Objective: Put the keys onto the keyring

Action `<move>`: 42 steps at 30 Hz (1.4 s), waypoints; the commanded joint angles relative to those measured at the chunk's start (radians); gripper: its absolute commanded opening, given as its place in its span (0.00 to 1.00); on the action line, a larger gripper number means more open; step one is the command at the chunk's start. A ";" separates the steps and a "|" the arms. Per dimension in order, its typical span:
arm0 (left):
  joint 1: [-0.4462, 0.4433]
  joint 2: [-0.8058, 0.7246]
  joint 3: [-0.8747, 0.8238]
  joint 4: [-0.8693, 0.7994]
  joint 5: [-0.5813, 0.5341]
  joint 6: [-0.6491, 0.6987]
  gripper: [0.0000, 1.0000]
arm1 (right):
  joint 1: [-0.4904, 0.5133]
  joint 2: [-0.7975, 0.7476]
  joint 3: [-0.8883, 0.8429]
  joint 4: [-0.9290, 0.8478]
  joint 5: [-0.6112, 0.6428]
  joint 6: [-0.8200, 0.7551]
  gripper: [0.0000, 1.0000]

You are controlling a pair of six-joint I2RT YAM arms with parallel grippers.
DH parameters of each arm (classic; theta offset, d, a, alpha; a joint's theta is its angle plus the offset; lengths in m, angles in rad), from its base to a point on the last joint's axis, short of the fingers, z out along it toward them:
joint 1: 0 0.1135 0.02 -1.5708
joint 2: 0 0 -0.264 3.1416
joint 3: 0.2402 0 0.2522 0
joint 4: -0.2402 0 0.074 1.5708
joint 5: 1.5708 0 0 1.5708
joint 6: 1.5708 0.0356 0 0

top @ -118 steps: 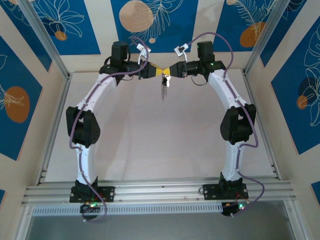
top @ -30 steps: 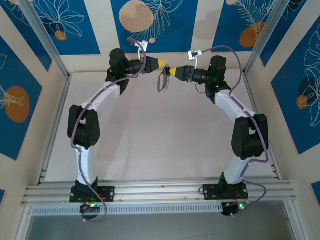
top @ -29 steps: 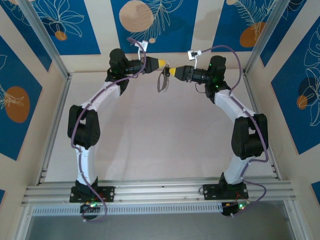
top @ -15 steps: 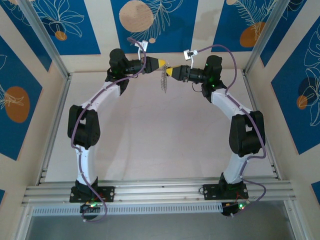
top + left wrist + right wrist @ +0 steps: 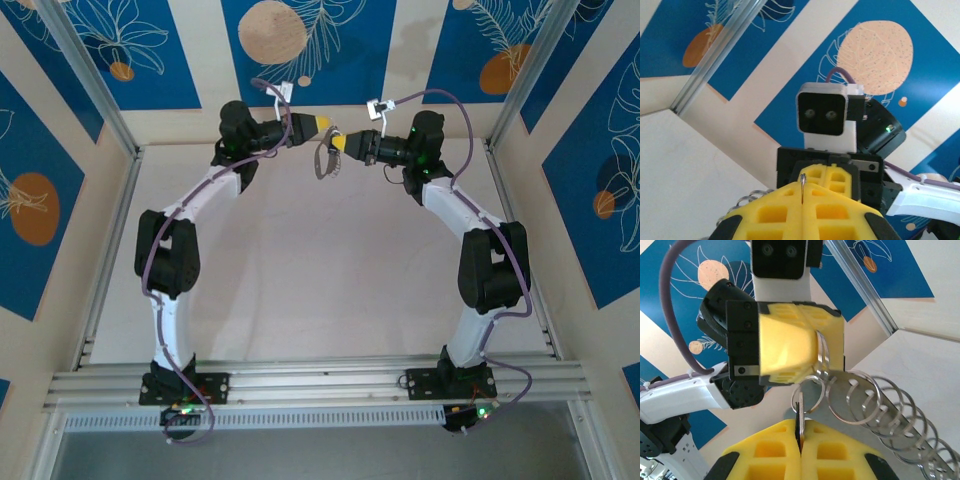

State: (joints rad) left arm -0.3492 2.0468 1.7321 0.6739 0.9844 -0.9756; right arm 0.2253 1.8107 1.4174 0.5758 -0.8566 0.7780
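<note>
Keyring (image 5: 322, 161) dangling between my two claws, left gripper (image 5: 322, 124) clenched on its wire, right gripper (image 5: 337, 144) pinching a thin key (image 5: 800, 412) edge-on beside its coils.

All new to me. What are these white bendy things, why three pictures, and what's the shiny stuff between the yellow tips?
They are two white and black robot arms, the left arm and the right arm, bolted at the table's near edge. Each ends in a gripper with two yellow fingers. The wide picture comes from a fixed camera above and behind. The other two come from a camera on each wrist, looking along its own fingers. The shiny stuff is the keyring, a string of linked silvery metal rings, hanging over the pale tabletop, not lying on it. The left gripper is shut on one ring. The right gripper is shut on a thin metal piece that seems joined to that string. It is edge-on, so I cannot tell whether it is a key.
</note>
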 commanded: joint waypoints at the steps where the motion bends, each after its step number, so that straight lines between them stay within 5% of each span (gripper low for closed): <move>1: 0.004 -0.064 -0.037 0.088 -0.090 -0.023 0.00 | 0.016 0.016 -0.004 0.001 0.014 0.013 0.00; 26: 0.004 -0.144 -0.272 0.420 -0.330 -0.163 0.00 | 0.073 0.124 0.033 0.034 0.136 0.123 0.00; 42: 0.002 -0.139 -0.294 0.462 -0.328 -0.180 0.00 | 0.101 0.177 0.064 0.112 0.107 0.198 0.00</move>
State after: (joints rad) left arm -0.3489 1.9659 1.4330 1.0195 0.6727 -1.1469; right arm 0.3298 1.9575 1.4925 0.6571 -0.7368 0.9360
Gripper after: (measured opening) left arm 0.047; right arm 0.057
